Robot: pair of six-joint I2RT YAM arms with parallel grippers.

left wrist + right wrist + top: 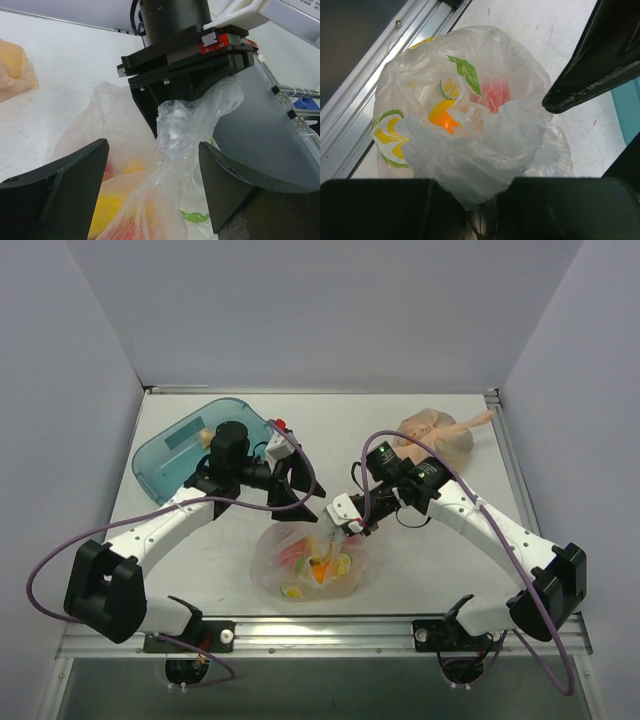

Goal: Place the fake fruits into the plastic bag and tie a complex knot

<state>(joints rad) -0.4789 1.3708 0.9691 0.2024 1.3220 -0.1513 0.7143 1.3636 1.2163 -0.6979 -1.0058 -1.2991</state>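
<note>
The clear plastic bag (315, 565) lies near the table's front edge with the fake fruits (320, 565) inside. Through the film I see an orange one (442, 115), a red one (495, 95) and a green-rimmed slice (387, 137). My right gripper (340, 530) is shut on the bag's gathered neck (480, 200) and holds it up. The neck is twisted into a crumpled lump (175, 130); whether it is a tied knot I cannot tell. My left gripper (152, 145) stands open, its fingertips stopping short of that neck without touching it.
A teal tray (190, 450) sits at the back left behind the left arm. A peach-orange tied bag (435, 432) lies at the back right. The metal rail (330, 625) of the table's front edge runs just below the clear bag.
</note>
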